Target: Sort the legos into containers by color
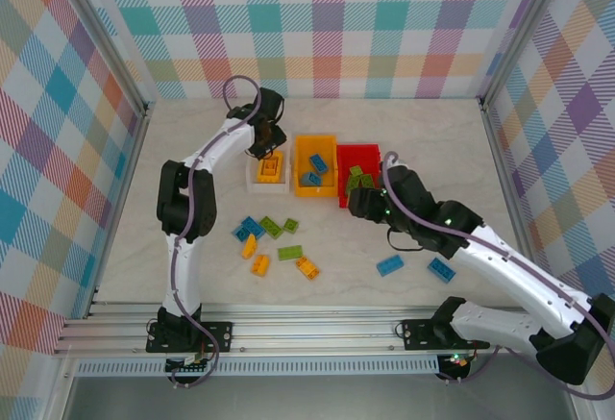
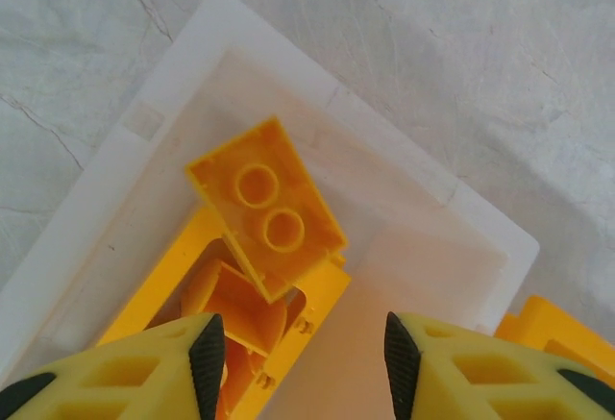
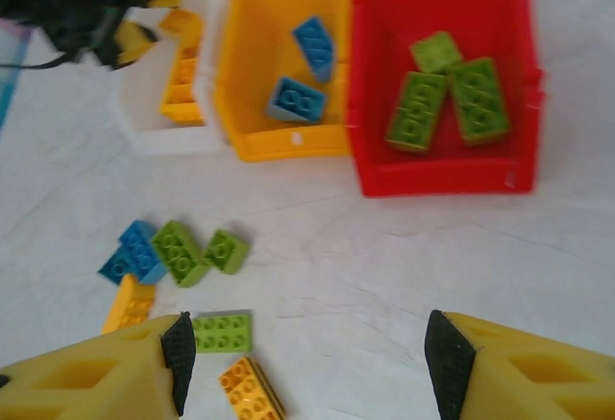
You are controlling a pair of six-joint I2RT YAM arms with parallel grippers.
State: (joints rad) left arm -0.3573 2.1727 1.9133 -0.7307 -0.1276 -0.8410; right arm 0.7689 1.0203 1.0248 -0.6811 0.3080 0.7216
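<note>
I'm holding left gripper (image 2: pixel 303 353) spread, empty, over white bin (image 2: pixel 106 175) | right gripper (image 3: pixel 307 362) spread, empty, beside red bin (image 3: pixel 437 182) | loose legos (image 1: pixel 291 253) lying mid-table | judging them light, rigid, slick; favouring a pinch across flat sides.

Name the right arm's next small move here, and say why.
Probably lower the right tool onto the loose green brick nearest it: the tool is open and empty, that brick lies flat on the table, and the red bin already holds three green bricks.
</note>
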